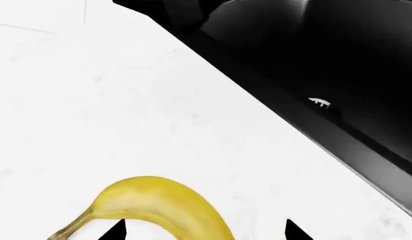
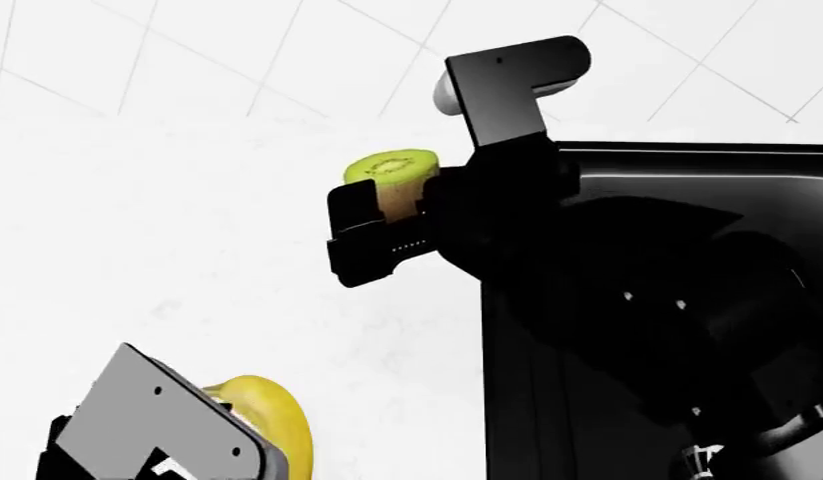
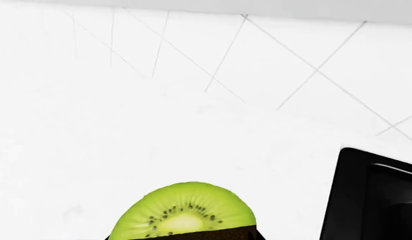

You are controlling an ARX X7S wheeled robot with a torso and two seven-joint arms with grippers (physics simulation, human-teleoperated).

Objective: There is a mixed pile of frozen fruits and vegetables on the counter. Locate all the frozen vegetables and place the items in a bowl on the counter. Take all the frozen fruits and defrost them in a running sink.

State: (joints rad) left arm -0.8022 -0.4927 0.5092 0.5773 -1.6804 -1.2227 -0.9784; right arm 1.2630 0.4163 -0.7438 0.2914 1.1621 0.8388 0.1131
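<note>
The yellow banana point(image 1: 159, 202) lies on the white counter point(image 1: 92, 100), close to the edge of the black sink point(image 1: 339, 60). My left gripper point(image 1: 206, 232) is open, with its black fingertips point(image 1: 115, 232) on either side of the banana's middle. In the head view the banana point(image 2: 271, 420) pokes out from under that arm at the lower left. My right gripper point(image 3: 182, 236) is shut on the halved kiwi point(image 3: 185, 210), green cut face up. The head view shows the kiwi point(image 2: 391, 172) over the counter, just left of the sink point(image 2: 651, 300). The artichoke and the bowl are out of view.
The sink's left rim point(image 2: 498, 380) runs down the right half of the head view, and its corner also shows in the right wrist view point(image 3: 379, 200). A white tiled wall point(image 2: 184, 50) stands behind the counter.
</note>
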